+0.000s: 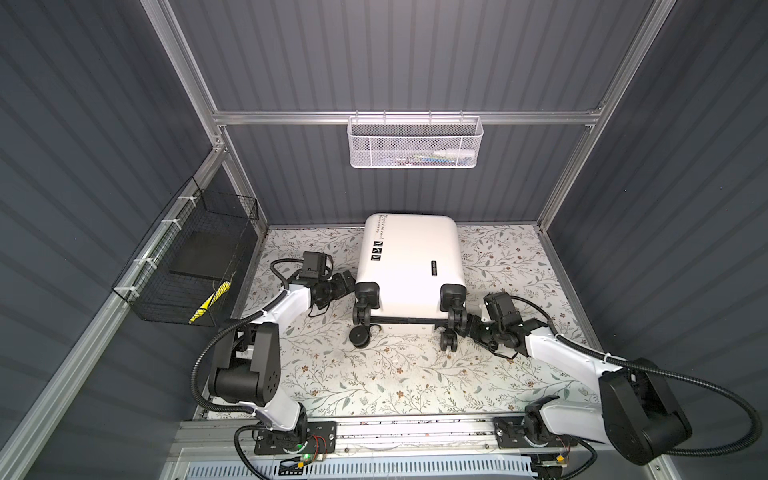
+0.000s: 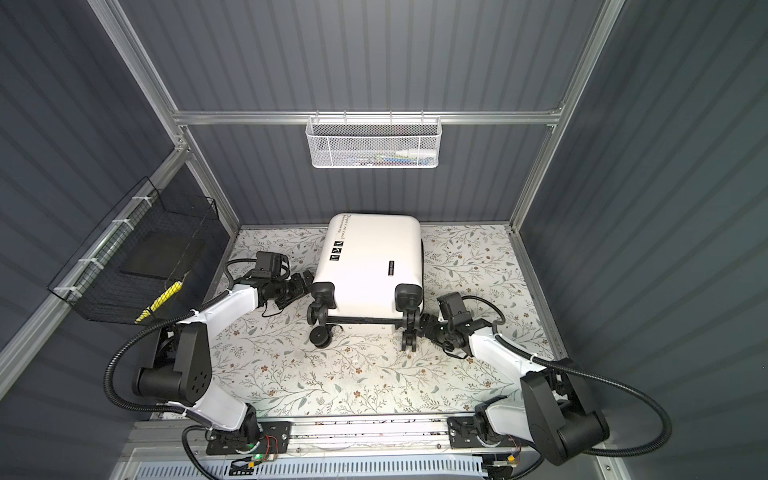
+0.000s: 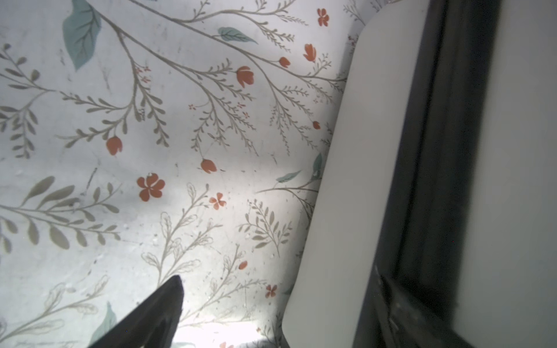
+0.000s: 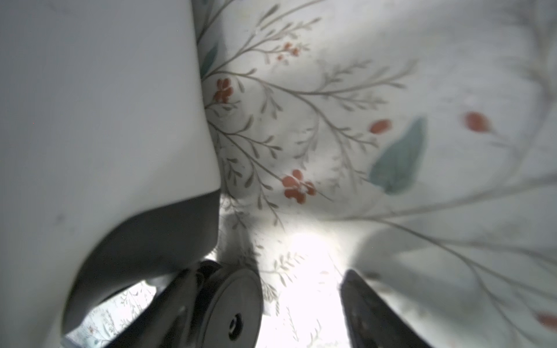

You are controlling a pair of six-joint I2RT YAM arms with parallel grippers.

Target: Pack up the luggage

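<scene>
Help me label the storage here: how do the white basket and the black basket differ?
The white basket is fine mesh, hung on the back rail; the black basket is open wire grid, tied to the left-side rail. The black basket looks deeper than the white basket. Both hang above the table.

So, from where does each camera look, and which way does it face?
Both top views: high in front, looking down at the luggage; left arm and right arm show.
Left wrist: on the left arm, facing the floral table and the luggage's side; both fingertips show.
Right wrist: on the right arm, facing a luggage wheel; both fingertips show.
Shared: luggage and table.
</scene>
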